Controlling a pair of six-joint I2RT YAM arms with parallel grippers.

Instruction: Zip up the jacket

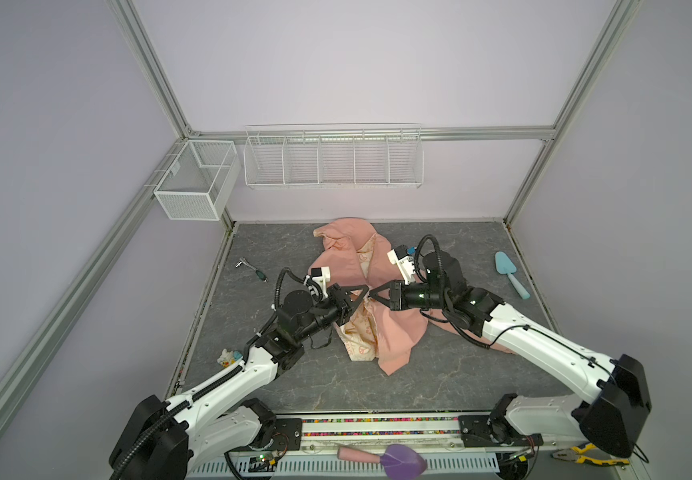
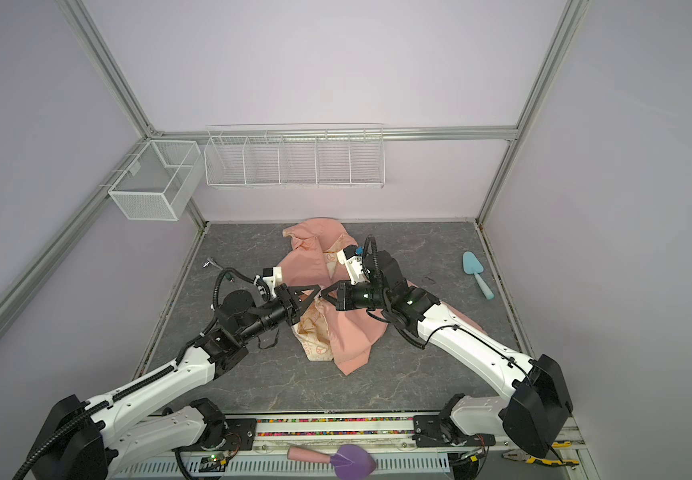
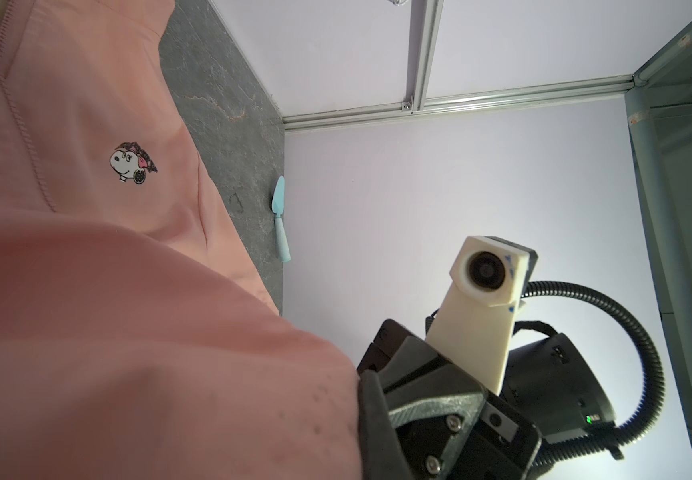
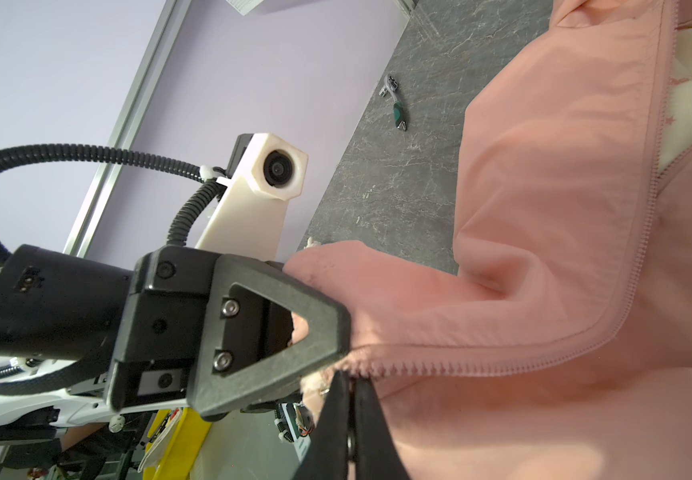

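Salmon-pink jacket (image 1: 394,332) lies crumpled mid-scene on the table (image 1: 336,386). Both arms reach inward; left gripper (image 1: 358,296) and right gripper (image 1: 377,296) meet tip to tip, each clamped on its zip edge. Zip slider hidden; right sleeve partly under the right arm.

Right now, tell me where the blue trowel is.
In both top views the blue trowel lies by the right edge of the table, apart from the jacket.

The salmon-pink jacket (image 1: 402,332) was laid crumpled at the middle of the grey table (image 1: 460,374), opened at the front, with cream patterned lining (image 1: 356,332) exposed. A small cartoon dog badge (image 3: 133,163) was seen on its chest.
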